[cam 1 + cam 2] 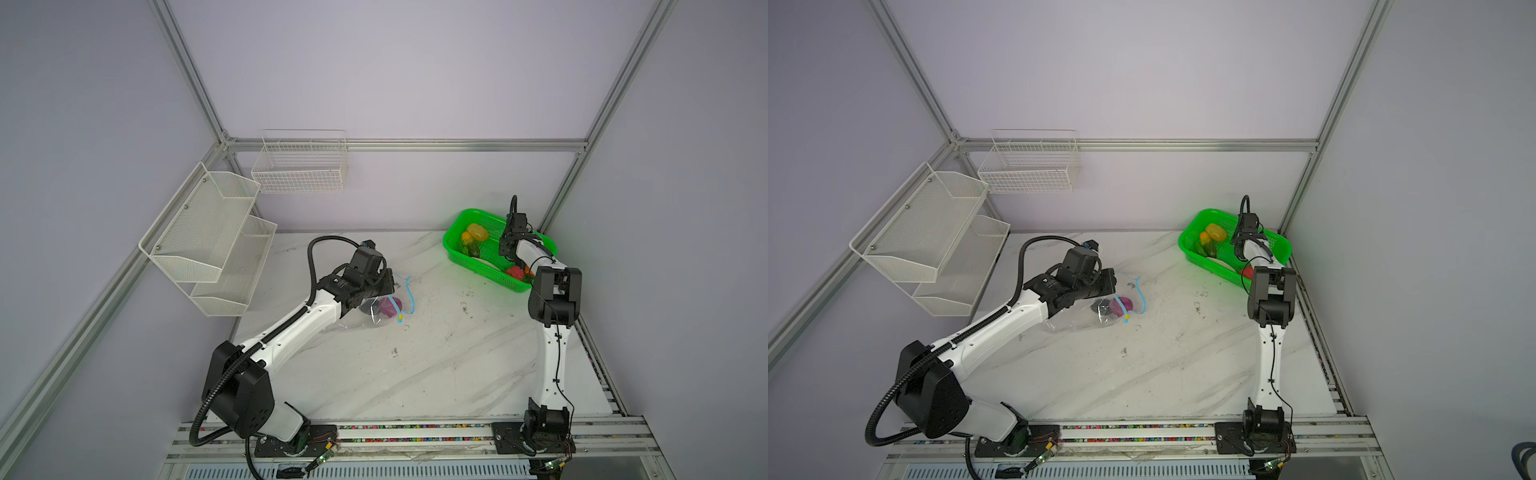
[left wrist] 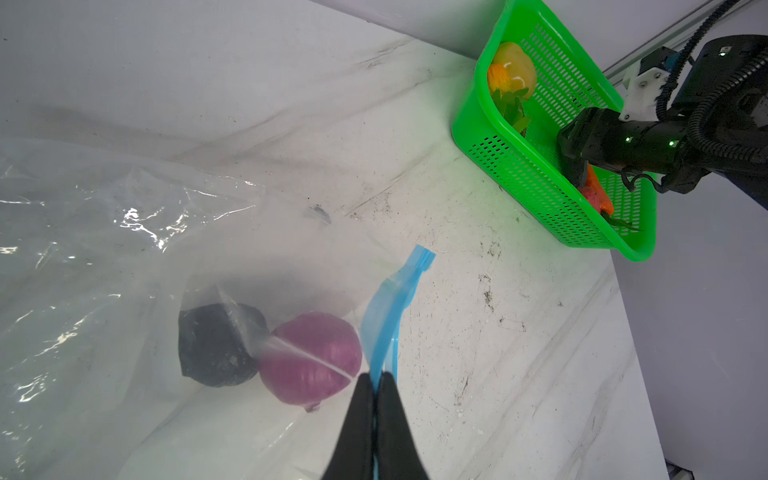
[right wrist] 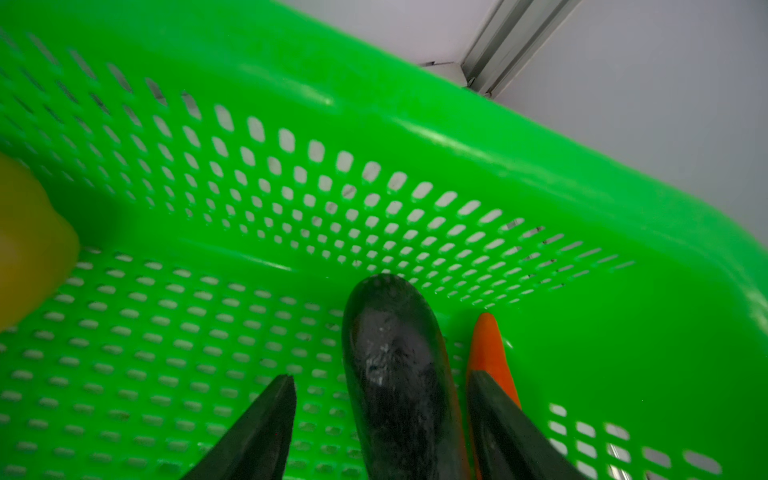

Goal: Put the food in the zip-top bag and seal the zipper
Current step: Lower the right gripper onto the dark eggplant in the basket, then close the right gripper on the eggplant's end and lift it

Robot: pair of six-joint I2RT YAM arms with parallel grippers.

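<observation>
Food already bagged: purple piece [image 2: 311, 357] and black lump [image 2: 216, 345], touching each other just behind the bag mouth.
Zip-top bag [image 2: 124, 249]: lies on the table [image 1: 415, 353], left of centre in both top views, mouth facing the green basket [image 3: 415, 104].
Left pincer [image 2: 376, 382]: closed on the zipper [image 2: 388, 307], clamping the blue strip.
Right pincer [image 3: 380, 376]: jaws apart inside the green basket, straddling the dark long piece [image 3: 390, 332]; no finger is seen pressing on it.
Food outstanding: yellow piece [image 3: 29, 249], carrot [image 3: 486, 345] and others in the basket, well apart from the bag.
Risk, double grasp: the carrot touches the dark long piece beside one finger; closing may trap or wedge both.
Risk, slip: the dark long piece looks smooth and rounded; a squeeze may eject it.
Risk, basket drag: a fingertip caught in a perforation may lift the light basket.
Risk, bag mouth: the thin strip may slide from the left pincer, collapsing the opening; the purple piece may roll out.
</observation>
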